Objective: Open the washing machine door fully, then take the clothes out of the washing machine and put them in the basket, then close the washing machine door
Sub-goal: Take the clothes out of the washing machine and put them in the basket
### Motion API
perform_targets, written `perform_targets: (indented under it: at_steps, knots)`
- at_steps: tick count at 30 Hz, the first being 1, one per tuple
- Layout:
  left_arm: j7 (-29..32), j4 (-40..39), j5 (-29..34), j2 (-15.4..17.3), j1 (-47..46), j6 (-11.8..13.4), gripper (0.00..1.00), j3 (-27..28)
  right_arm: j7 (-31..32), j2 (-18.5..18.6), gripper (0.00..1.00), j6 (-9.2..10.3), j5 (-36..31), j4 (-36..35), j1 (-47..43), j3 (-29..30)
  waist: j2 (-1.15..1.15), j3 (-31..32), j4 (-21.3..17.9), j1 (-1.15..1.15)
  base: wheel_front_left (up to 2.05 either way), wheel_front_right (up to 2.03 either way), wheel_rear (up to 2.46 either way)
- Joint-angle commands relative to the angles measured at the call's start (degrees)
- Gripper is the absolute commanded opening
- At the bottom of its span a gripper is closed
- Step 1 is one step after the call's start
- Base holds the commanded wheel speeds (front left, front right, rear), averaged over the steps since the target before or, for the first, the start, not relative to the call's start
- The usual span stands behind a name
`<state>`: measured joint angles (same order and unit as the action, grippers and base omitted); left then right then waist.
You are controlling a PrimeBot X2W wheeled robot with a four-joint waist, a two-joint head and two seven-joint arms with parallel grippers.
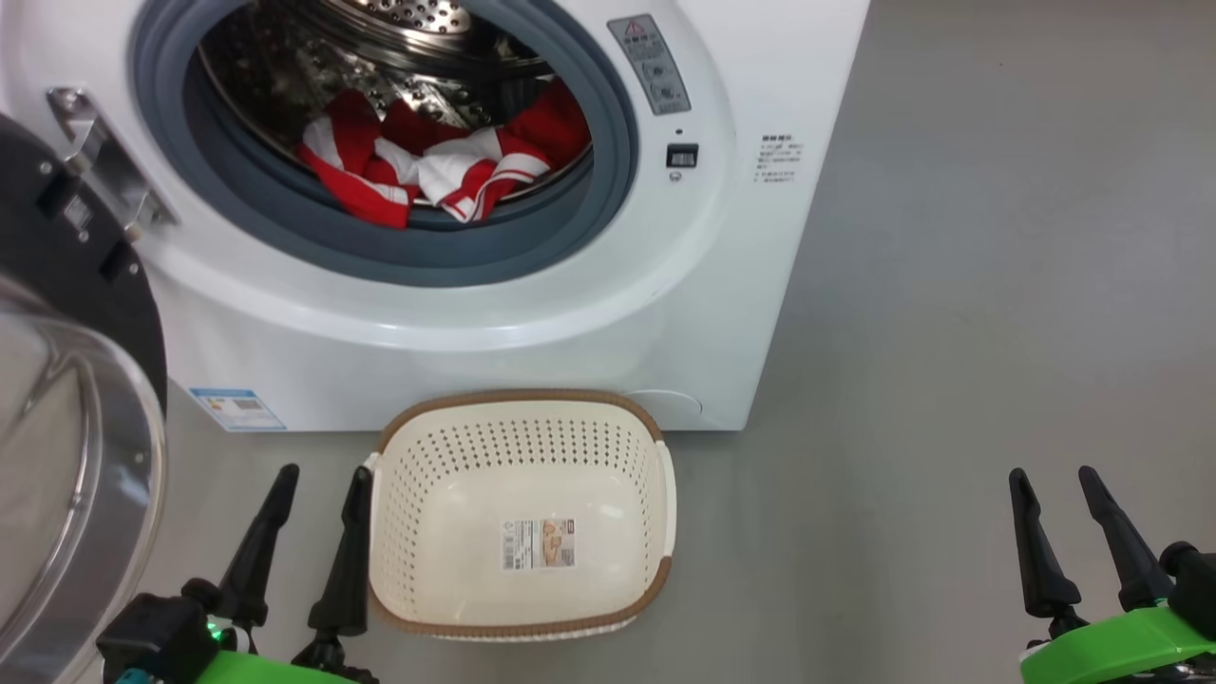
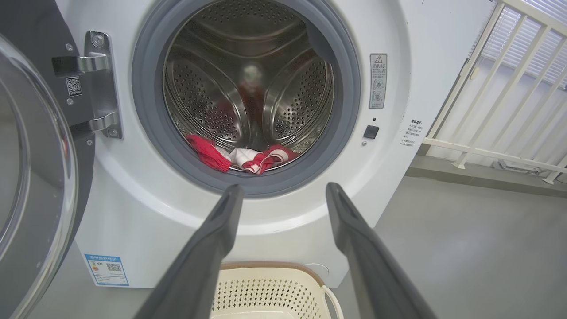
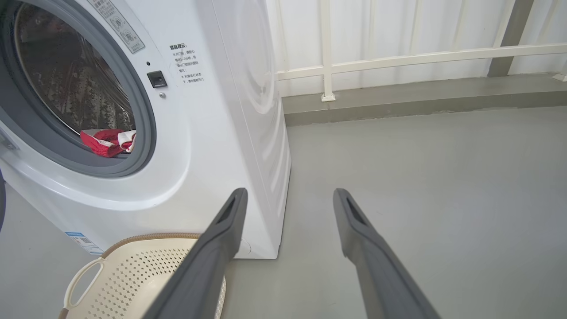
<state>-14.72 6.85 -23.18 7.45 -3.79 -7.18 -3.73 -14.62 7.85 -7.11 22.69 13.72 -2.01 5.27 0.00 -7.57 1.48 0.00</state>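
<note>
Left claw [image 1: 325,471] spread, just beside basket [image 1: 521,395]; right claw [image 1: 1053,473] spread; clothes [image 1: 456,176] in drum [image 1: 418,14].

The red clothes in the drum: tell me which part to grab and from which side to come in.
Grip the clothes at their bunched red-and-white front fold, humped up just behind the grey rubber ring. Come straight in through the open front, slightly from above: the pile lies low on the drum floor.
</note>
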Motion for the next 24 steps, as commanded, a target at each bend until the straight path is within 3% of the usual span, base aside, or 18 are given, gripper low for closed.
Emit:
perform_targets:
  at_steps: [1, 17, 24]
  knots:
    - [-0.28, -1.55, 0.20, 0.96, -1.74, -0.31, 1.00, 2.03, -0.38, 0.90, 1.00, -0.37, -0.31, -1.53, 1.86, -1.18, 0.00, -0.15, -0.04, 0.00, 0.94, -0.94, 0.00]
    - [-0.28, -0.18, 1.35, 0.07, -2.20, -0.31, 1.00, 2.66, -0.38, 0.91, 1.00, -0.37, -0.45, -1.61, 2.29, -1.20, 0.00, -1.37, 0.33, 0.00, 0.15, -0.15, 0.00]
    - [-0.28, 2.84, 2.59, -0.04, -8.02, -0.31, 1.00, 1.26, -0.38, 0.47, 1.00, -0.37, -0.62, -1.75, 3.81, -1.61, 0.00, -4.26, -0.04, 0.00, 0.00, 0.00, 0.00]
